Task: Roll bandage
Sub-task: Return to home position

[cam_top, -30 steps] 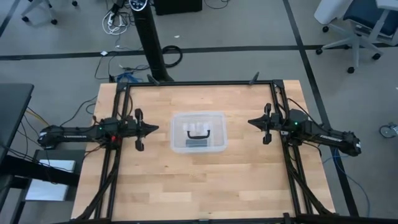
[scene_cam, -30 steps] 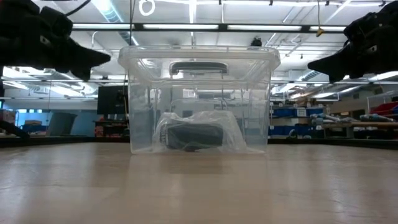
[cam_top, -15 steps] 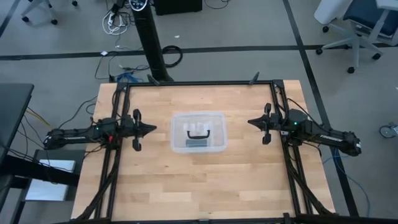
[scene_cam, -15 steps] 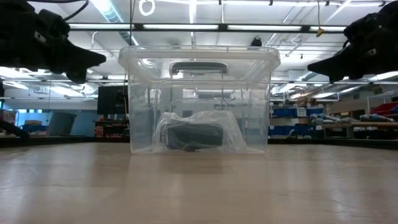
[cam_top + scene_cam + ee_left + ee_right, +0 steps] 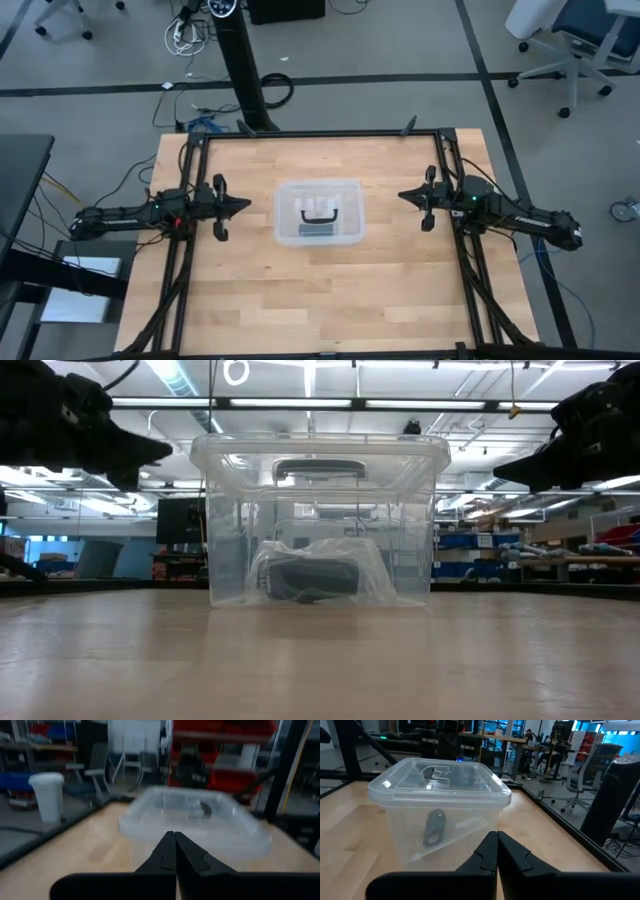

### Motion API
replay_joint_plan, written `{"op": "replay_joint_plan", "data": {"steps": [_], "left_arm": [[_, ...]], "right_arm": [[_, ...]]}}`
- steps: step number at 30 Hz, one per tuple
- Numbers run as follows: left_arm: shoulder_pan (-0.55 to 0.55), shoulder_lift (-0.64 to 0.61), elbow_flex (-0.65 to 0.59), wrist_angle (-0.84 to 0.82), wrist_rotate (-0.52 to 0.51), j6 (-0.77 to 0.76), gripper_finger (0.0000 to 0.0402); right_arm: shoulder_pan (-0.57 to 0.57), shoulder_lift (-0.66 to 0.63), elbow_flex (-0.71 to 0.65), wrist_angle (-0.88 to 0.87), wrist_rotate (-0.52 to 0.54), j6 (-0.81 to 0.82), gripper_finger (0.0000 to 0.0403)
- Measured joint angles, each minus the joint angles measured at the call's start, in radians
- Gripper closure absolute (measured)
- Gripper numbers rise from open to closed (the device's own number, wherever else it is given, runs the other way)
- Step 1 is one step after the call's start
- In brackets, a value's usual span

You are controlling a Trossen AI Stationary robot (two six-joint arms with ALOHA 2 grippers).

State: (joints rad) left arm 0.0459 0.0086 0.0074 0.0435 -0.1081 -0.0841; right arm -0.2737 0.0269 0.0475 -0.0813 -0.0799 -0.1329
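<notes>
From above, the clear plastic box (image 5: 345,195) is sitting in the middle of the wooden table (image 5: 300,290). Its lid is on and its black handle (image 5: 320,213) is lying flat across the top. A dark shape, the bandage (image 5: 318,229), is showing through the lid just beside the handle. The left gripper (image 5: 240,204) is hanging over the left side of the table, pointing at the box and well apart from it. The right gripper (image 5: 405,196) is doing the same over the right side.

From table height, the box is standing closed on the wood. A crinkly clear bag (image 5: 370,575) is lying on its floor. The bandage, rolled into a small black cylinder, is lying inside that bag. Both grippers are hanging at about the level of the lid, one to the left of the box and one to the right, neither touching it.

From the left wrist, that arm's two fingers are pressing together tip to tip and gripping nothing. The closed box is standing ahead of them, clear of the tips.

From the right wrist, the fingers are likewise pressing fully together with nothing between them. Through the box wall the black roll is showing inside the bag, resting low in the box under the closed lid.
</notes>
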Motion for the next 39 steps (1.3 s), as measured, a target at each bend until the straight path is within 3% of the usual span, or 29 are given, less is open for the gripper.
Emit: {"op": "replay_joint_plan", "data": {"steps": [11,39], "left_arm": [[-0.002,0.000,0.000,0.144,0.008,0.000,0.0401],[-0.002,0.000,0.000,0.146,0.012,0.000,0.0400]], "right_arm": [[0.000,0.000,-0.002,0.028,0.000,0.000,0.0397],[0.000,0.000,-0.001,0.035,0.000,0.000,0.0395]]}}
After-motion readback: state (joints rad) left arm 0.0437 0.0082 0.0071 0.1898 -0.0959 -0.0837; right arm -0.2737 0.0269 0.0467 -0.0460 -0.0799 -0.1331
